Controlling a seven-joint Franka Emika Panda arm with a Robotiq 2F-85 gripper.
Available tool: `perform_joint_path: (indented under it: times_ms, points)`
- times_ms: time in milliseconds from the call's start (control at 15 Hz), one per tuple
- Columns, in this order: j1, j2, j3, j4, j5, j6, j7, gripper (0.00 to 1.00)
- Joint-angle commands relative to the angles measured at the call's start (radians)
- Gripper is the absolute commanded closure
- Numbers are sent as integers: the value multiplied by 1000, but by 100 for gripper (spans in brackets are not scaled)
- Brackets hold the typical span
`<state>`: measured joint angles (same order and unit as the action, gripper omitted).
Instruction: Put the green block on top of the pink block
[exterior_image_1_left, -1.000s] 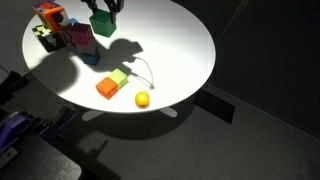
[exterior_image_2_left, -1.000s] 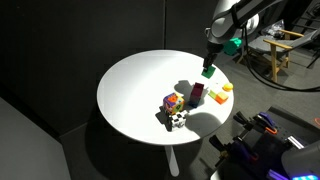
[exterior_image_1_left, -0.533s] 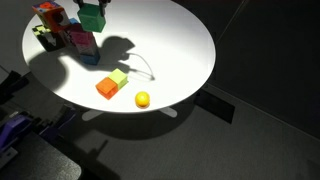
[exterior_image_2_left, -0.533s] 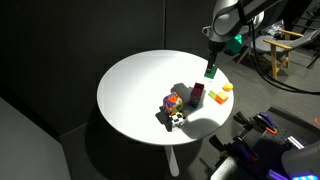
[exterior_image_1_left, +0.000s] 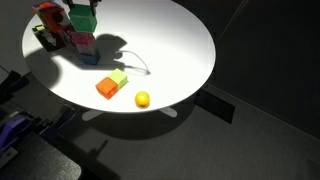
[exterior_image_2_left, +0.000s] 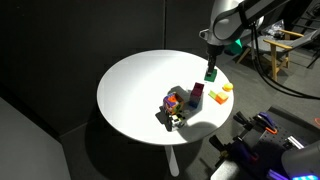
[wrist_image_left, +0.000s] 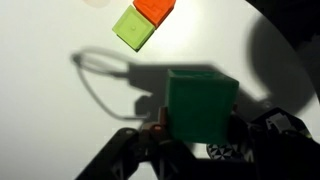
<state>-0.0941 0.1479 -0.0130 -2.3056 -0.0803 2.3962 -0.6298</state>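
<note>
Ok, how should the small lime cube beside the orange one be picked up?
Come straight down on the lime yellow-green cube and pinch the two free side faces running toward the orange-red cube, which appears pressed against one side.

A round white table (exterior_image_1_left: 185, 45) on a pale pedestal foot (exterior_image_2_left: 172, 158) stands under hard bright light on a dark grey floor (exterior_image_1_left: 255, 140), with black walls (exterior_image_2_left: 70, 40) behind and a wooden-framed chair (exterior_image_2_left: 284, 42) at the edge.

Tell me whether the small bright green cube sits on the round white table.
No, in the wrist view the tool holds the green cube above the table.
</note>
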Motion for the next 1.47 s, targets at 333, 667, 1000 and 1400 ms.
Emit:
perform_joint_path:
  times_ms: [333, 667, 1000, 1400]
  points:
    - [7, 6, 2, -5, 0, -2, 0, 44]
    - [7, 6, 2, -5, 0, -2, 0, 44]
    - [9, 2, 4, -5, -1, -2, 2, 69]
    - [26, 0, 18, -1, -10, -10, 16, 69]
